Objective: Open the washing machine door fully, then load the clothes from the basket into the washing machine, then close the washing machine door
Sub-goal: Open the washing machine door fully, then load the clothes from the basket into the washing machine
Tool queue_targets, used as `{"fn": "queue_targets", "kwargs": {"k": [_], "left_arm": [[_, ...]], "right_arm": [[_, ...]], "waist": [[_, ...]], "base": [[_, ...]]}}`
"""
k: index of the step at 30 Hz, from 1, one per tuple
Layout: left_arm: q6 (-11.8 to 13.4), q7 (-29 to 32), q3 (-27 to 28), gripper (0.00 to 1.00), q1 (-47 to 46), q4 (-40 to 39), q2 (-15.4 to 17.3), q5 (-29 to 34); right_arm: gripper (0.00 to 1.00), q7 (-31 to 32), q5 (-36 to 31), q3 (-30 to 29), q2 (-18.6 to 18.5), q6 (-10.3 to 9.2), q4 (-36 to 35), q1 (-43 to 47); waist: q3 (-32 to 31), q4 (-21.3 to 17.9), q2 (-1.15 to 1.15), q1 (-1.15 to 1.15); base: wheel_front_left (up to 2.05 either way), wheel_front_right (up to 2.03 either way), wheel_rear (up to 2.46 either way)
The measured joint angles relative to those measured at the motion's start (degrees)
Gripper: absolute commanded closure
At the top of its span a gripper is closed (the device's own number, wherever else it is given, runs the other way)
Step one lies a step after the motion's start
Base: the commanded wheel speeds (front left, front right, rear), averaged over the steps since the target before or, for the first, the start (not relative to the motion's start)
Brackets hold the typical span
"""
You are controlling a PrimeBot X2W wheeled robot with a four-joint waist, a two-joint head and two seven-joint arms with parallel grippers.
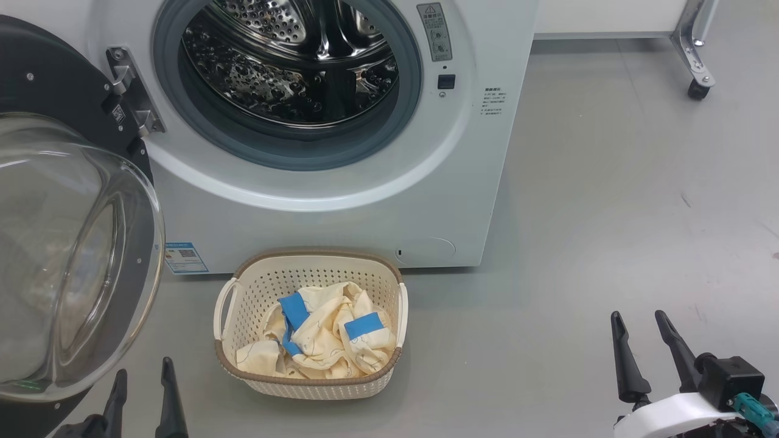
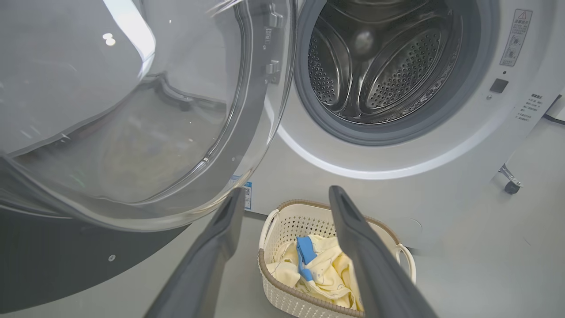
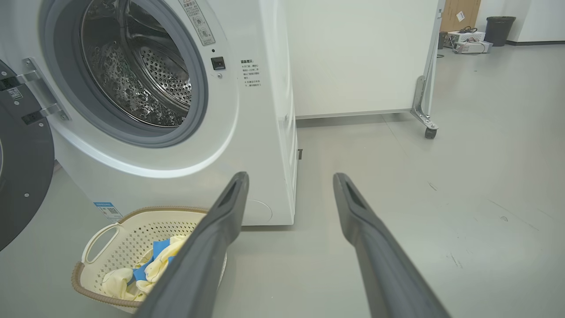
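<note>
Washing machine door: hanging wide open.
Clothes: lying inside basket.
Left gripper, right gripper: hovering, jaws apart, empty.

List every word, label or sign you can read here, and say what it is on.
Nothing here can be read as words.
Warning sticker on the washing machine front: a triangle warning sign; print too small.
Printed text block beside the opening: too blurred.
Blue label low on its front: too small.
White tag by the door hinge: too small.
</note>
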Motion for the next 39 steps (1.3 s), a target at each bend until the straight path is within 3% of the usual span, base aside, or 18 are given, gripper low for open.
{"fn": "queue_targets", "kwargs": {"k": [39], "left_arm": [[-0.09,-0.01,0.66,0.0,-0.03,-0.96,-0.4,3.56]], "right_arm": [[0.0,0.0,0.0,0.04,0.41,0.0,-0.01,-0.21]], "waist": [[2.0,0.55,0.0,0.0]], "base": [[0.63,-0.63,0.0]]}}
